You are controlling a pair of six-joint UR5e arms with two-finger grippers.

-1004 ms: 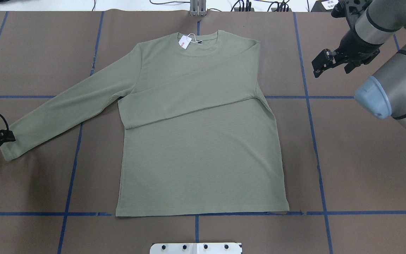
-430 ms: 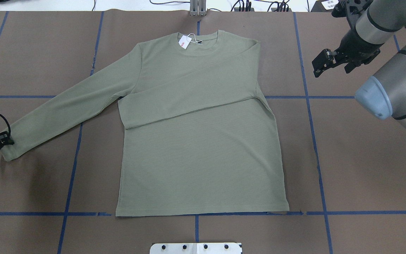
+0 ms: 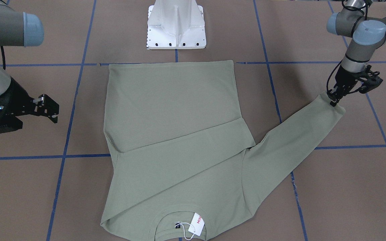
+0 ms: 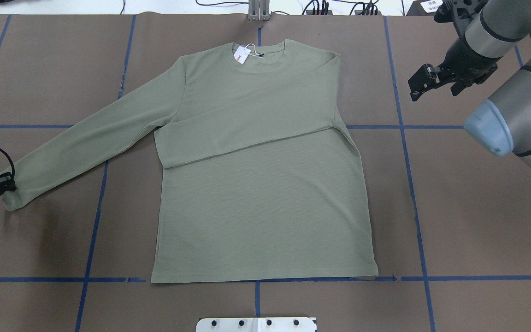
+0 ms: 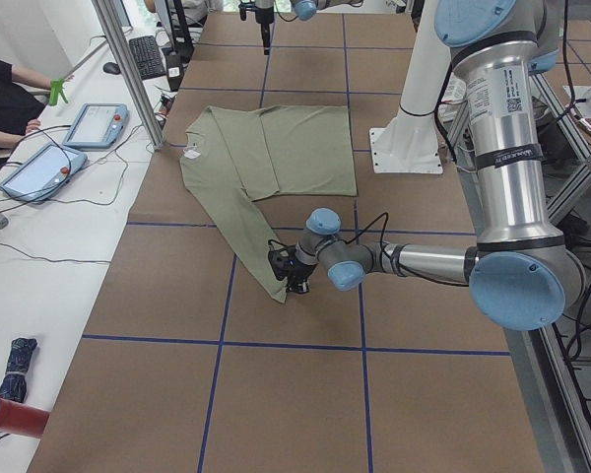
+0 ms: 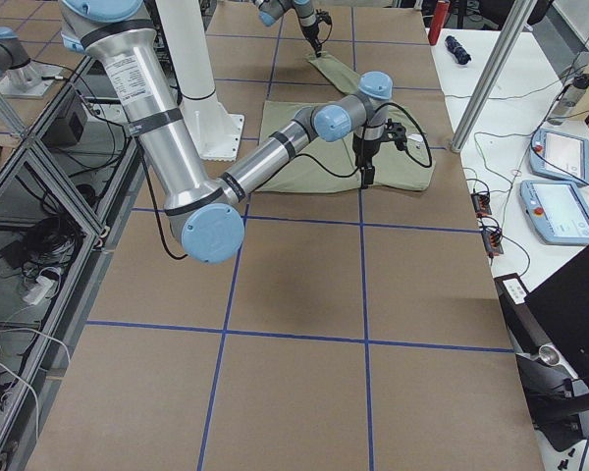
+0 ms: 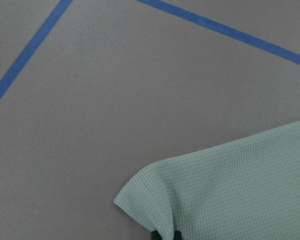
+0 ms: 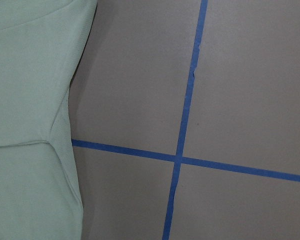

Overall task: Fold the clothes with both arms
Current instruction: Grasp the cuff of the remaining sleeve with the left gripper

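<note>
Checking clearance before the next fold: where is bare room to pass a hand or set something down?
Bare table lies between the shirt and the right arm, and between the outstretched sleeve and the robot's edge. Crowded: the cuff, where the left end effector sits.

My left arm (image 5: 428, 262) reaches far out and low, forearm near level, wrist turned down. My left gripper (image 3: 332, 101) points at the table, jaws pinched together on the sleeve (image 3: 322, 108) end. My right arm (image 4: 519, 115) is raised on its own side, elbow bent. My right gripper (image 4: 415, 88) hangs tilted in the air, jaws apart.
</note>
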